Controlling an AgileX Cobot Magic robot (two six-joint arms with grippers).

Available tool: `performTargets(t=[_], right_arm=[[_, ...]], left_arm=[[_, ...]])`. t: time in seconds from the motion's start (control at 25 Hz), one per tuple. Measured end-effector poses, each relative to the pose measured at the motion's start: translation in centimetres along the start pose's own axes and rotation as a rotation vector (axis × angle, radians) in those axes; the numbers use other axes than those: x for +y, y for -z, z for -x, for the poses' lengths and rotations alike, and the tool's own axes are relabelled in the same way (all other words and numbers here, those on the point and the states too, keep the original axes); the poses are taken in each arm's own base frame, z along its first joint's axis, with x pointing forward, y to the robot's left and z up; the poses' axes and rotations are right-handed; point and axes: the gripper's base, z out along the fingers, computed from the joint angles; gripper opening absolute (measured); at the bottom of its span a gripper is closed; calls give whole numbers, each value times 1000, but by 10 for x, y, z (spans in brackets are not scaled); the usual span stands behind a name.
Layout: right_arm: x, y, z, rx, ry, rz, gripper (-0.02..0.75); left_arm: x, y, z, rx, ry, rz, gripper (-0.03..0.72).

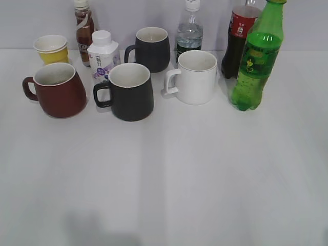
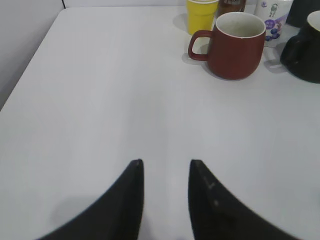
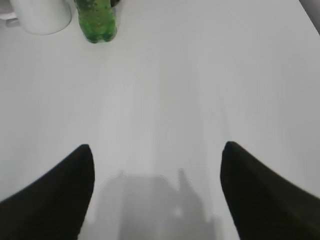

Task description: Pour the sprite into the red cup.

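At the table's (image 1: 205, 174) back right, the sprite (image 1: 254, 61) is seen upright; the red cup (image 1: 55, 90) sits far left. Smooth, nearly full plastic is judged heavy and slippery, best gripped mid-body. The right gripper (image 3: 157, 155) is spread wide, the left gripper (image 2: 166, 170) narrowly parted, both empty.

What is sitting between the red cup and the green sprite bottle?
In the exterior view, two black mugs and a white mug stand between the red cup and the sprite.

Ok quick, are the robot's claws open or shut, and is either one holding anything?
Left claw: open a little, holding nothing, above the bare white table.
Right claw: wide open, holding nothing, short of the tall green plastic bottle.
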Motion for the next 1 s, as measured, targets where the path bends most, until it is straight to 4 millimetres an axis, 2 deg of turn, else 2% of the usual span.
performTargets(t=[1.0], right_arm=[[0,0,0,0,-1,0,587]], left_arm=[[0,0,0,0,13,27,239]])
